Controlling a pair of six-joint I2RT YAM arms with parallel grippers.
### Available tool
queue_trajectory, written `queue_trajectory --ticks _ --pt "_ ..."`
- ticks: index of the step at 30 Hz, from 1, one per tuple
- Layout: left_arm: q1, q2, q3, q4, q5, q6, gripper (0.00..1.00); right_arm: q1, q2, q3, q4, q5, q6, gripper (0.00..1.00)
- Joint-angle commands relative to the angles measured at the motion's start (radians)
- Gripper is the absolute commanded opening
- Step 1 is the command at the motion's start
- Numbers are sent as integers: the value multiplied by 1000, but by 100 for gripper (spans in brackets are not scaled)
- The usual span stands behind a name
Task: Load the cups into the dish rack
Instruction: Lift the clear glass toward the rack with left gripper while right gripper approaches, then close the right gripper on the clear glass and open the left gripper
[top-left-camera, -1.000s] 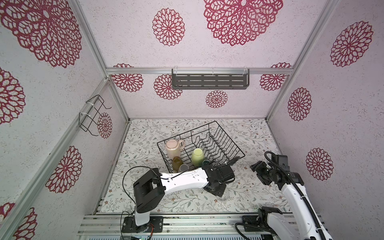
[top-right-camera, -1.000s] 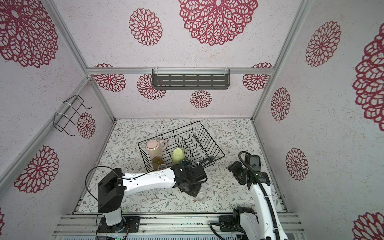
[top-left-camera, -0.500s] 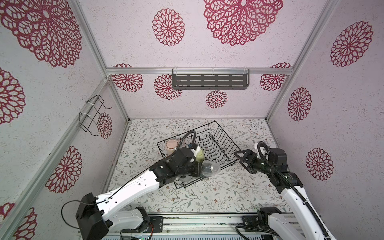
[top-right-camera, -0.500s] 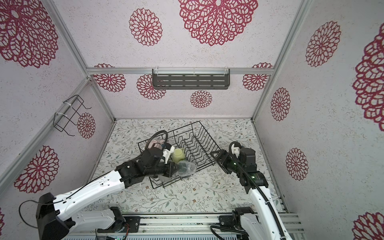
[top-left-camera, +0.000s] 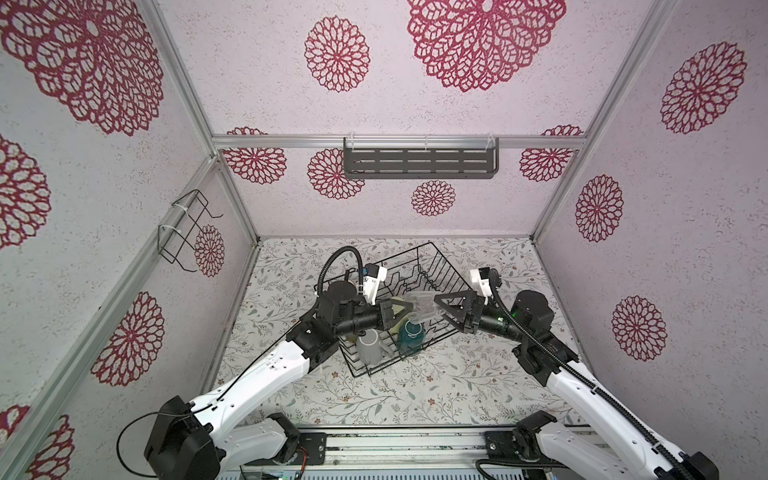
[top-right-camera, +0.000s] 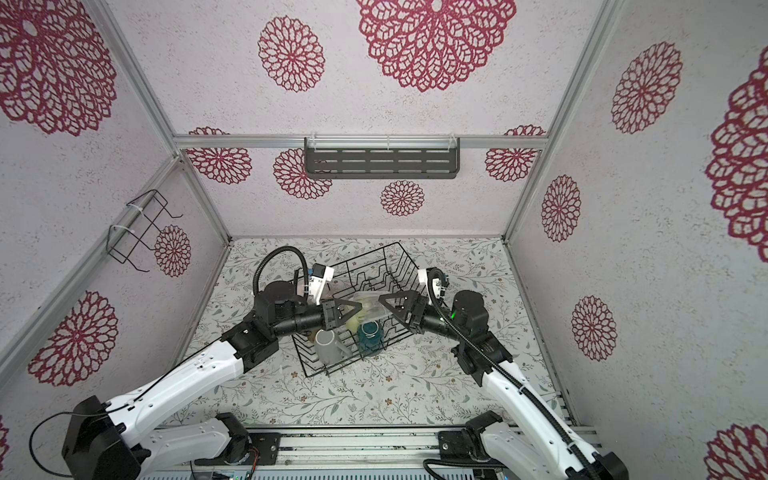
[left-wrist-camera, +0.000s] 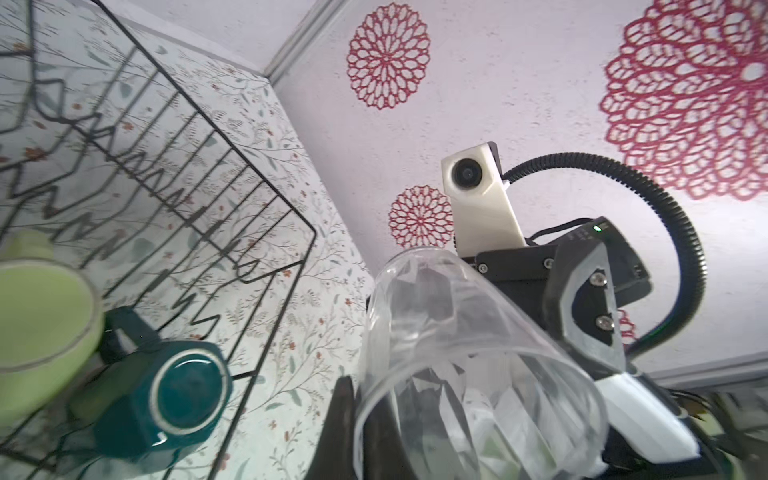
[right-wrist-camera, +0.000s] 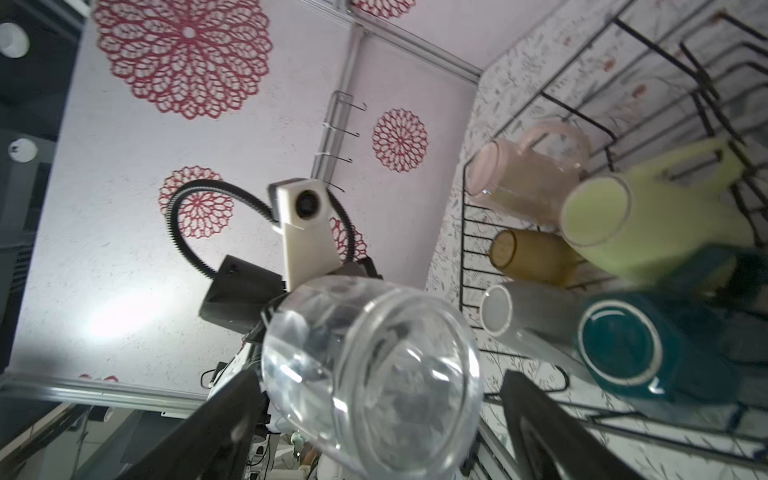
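Glass (top-left-camera: 422, 308) in left gripper (top-left-camera: 409, 310), right gripper (top-left-camera: 438, 311) straddling it.

left claw (top-left-camera: 408, 314): grips small clear glass (top-left-camera: 423, 308) (above dish rack (top-left-camera: 452, 265)) | right claw (top-left-camera: 441, 312): spread, facing glass

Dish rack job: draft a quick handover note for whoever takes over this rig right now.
Left gripper: shut on the small clear glass, held in the air over the dish rack.
Right gripper: open, jaws either side of that glass, not gripping.
Done: pink mug, yellow-green mug, amber tumbler, grey mug and teal mug sit in the rack.
To do: set the glass in the rack.
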Motion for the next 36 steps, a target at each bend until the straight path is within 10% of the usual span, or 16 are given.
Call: queue_trajectory --ticks 1,11,24,36 --pt "9 10 -14 169 98 -96 0 2 -36 -12 237 35 -36 95" --pt "10 56 -6 258 169 -178 0 21 78 -52 657 -75 144 92" --pt "18 95 -38 375 154 -277 0 85 69 -41 511 -92 48 91" --pt "40 82 -50 341 147 -275 0 85 96 -22 526 -95 44 68"
